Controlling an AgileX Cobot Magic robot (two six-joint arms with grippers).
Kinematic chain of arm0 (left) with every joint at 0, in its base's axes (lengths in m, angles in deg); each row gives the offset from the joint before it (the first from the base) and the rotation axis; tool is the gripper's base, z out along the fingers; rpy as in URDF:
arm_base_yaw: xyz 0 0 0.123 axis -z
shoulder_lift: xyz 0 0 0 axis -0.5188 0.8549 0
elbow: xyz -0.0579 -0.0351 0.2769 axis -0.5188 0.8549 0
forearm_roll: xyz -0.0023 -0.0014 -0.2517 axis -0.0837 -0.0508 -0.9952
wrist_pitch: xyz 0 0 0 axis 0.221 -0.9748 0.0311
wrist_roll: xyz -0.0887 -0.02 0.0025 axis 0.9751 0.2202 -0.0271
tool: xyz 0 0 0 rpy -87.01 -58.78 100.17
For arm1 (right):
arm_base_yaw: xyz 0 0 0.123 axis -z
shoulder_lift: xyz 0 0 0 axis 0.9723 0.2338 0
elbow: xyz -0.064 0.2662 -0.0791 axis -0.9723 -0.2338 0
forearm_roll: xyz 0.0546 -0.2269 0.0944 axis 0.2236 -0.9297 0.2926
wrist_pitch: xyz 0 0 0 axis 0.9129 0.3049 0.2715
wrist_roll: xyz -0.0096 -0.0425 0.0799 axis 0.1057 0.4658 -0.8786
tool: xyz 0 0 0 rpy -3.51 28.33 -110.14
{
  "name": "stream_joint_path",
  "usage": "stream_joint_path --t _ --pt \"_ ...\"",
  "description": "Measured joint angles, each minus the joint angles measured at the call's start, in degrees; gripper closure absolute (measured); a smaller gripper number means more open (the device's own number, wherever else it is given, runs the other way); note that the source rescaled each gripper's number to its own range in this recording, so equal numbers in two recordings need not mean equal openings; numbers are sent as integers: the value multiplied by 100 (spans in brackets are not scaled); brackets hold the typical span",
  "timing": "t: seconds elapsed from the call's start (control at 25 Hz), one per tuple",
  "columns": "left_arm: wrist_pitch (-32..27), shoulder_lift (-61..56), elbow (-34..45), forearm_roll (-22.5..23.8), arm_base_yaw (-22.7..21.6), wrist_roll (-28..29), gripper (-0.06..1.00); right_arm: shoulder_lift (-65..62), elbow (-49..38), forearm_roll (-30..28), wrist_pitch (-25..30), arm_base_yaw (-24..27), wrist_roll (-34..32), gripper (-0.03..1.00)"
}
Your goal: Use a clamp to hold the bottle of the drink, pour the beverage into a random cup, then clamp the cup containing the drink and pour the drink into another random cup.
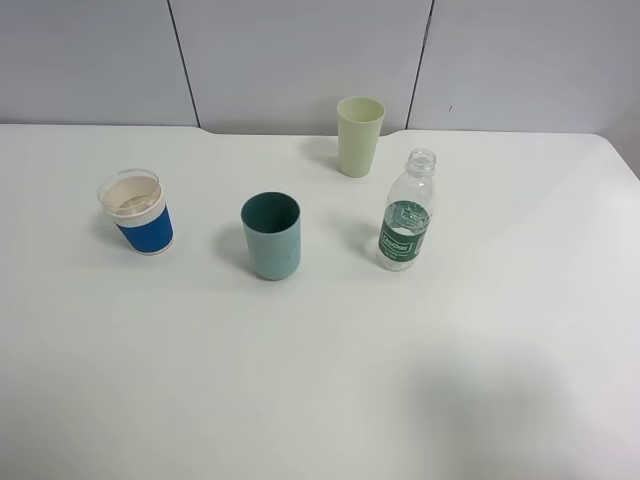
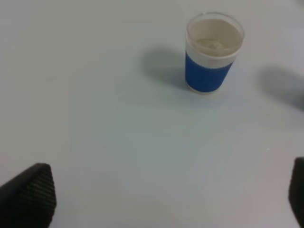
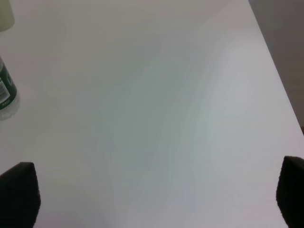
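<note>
The bottle [image 1: 406,212] is standing upright and uncapped on the worktop [image 1: 480,380], right of the teal tumbler [image 1: 271,236]. The right end effector [image 3: 156,199] is nearer it, hanging wide open and empty; the left end effector [image 2: 166,199] is gaping empty too, facing the blue-banded cup [image 2: 212,52].

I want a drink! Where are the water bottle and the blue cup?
Clear plastic bottle with green label [image 1: 405,228], high view, on its label.
Short blue-banded cup with white rim [image 2: 207,71], left wrist view, on its blue band.
</note>
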Motion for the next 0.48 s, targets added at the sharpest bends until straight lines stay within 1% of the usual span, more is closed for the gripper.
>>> stream_joint_path --t 0.48 --pt "0 0 0 0 0 0 -5 0 0 0 0 0 0 -3"
